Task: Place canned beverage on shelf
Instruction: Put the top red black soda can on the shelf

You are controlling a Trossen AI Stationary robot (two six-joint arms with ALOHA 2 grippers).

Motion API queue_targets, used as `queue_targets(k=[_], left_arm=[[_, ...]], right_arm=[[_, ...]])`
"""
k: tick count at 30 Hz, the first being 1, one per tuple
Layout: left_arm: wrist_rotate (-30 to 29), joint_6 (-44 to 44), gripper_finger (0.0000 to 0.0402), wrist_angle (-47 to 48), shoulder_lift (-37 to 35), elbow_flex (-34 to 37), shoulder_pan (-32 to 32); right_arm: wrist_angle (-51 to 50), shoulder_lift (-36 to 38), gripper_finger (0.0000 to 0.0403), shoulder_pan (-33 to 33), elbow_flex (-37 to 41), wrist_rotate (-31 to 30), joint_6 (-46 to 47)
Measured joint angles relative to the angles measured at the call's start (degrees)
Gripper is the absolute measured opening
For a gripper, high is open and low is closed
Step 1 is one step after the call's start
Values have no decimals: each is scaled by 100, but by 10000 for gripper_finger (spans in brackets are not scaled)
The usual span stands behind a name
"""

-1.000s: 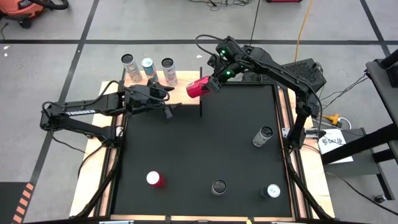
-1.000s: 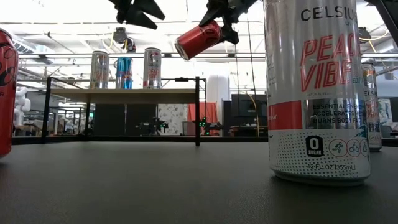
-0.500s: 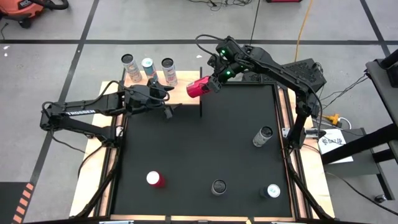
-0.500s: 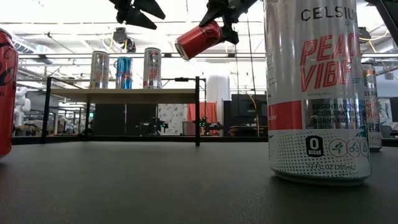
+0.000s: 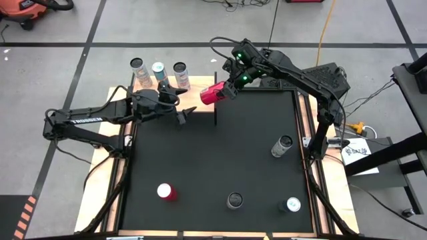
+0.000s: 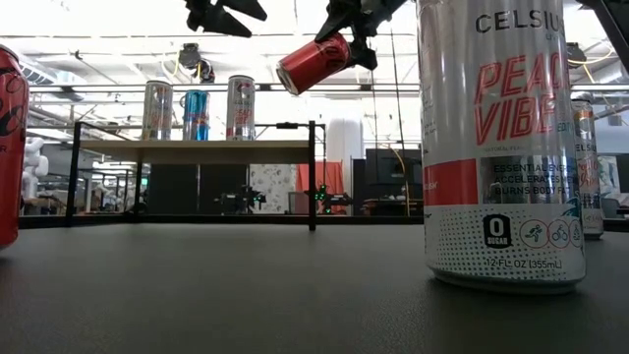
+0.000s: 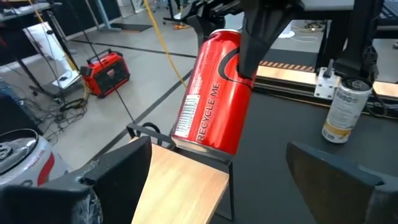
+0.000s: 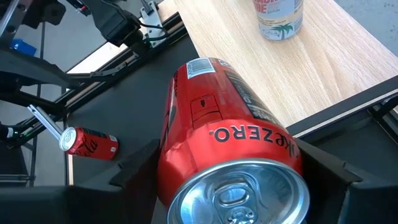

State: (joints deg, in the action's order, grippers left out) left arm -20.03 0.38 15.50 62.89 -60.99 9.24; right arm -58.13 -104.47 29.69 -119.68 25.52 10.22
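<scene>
- Pale-wood shelf [image 5: 175, 89] at table's 11 o'clock, three cans [image 5: 159, 73] aboard.
- Right gripper [image 5: 223, 91] at 12 o'clock, clamping tilted red can [image 5: 213, 94] above shelf's free end.
- Left gripper [image 5: 179, 105] beside shelf, fingers spread, empty.

The red can [image 8: 230, 168] is glossy painted metal, its top bare brushed aluminium with a shiny pull tab (light glints off the rim). The shelf [image 8: 323, 68] is pale wood with a fine straight grain and a smooth, matt face, carried on thin black metal legs [image 6: 312, 175]. The table [image 5: 213, 160] top is a matt black sheet with a faint pebbled texture. The big can [image 6: 499, 147] close to the low camera is satin-finished printed metal.
</scene>
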Motion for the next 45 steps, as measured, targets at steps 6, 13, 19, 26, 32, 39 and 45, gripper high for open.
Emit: queue_targets(k=[6,13,19,26,32,39,45], left_arm=[[238,54,373,-35,22,0,242],[1337,-118,373,-253,367,0,741],[1841,-111,373,-491,597,0,1077],[2750,-141,373,-725,631,-2,1366],[3315,-155,373,-961,784,-11,1512],[3753,-155,373,-1367,1260,-22,1599],[4128,-135,373,-1154,1638,-491,1583]], right_arm=[[0,0,267,-14,0,20,-22],[-2,0,267,-122,0,44,-43],[-10,0,267,-209,0,307,-87],[-42,0,267,-201,0,315,-90],[-38,-39,267,-212,-2,328,-87],[26,-42,267,-253,-2,324,-60],[51,-42,267,-262,-2,343,-48]])
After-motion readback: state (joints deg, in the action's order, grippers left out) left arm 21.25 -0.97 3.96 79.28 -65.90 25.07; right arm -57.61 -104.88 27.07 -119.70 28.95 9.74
